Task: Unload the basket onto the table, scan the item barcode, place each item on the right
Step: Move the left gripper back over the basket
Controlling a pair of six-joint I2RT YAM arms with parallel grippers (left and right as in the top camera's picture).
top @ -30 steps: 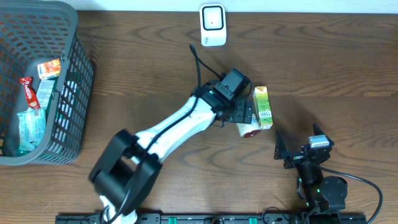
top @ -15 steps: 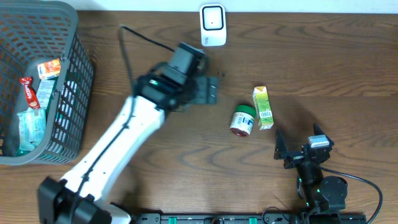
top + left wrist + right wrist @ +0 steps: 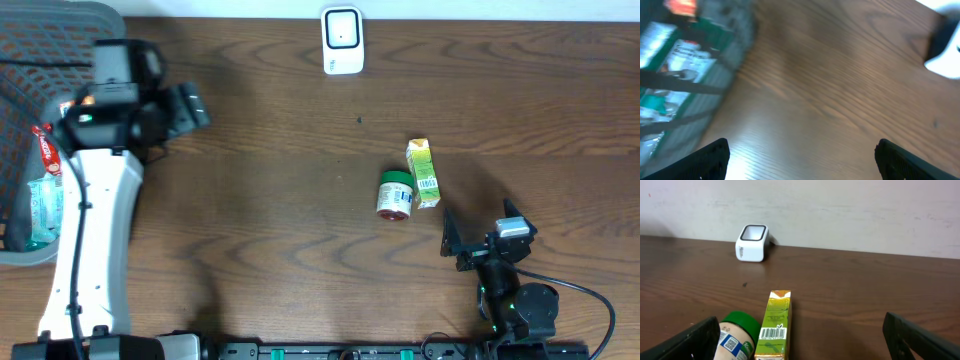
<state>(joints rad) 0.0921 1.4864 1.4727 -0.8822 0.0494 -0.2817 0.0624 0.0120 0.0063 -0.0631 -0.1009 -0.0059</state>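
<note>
Green-capped jar (image 3: 396, 194) beside yellow-green carton (image 3: 423, 172)

Mock shop checkout on a brown wooden tabletop (image 3: 260, 200): a white barcode scanner (image 3: 342, 40) stands before a bare pale wall (image 3: 840, 210), a grey mesh shopping basket (image 3: 40, 30) holds packaged snacks (image 3: 45, 205), and a white robot arm (image 3: 95, 230) marks a laboratory test rig.

A grey mesh basket (image 3: 35, 28) sits on the wooden table (image 3: 280, 200).

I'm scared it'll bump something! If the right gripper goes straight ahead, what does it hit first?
Probably the pale wall, passing above the green carton, lying just left of centre ahead; depth is unclear.
</note>
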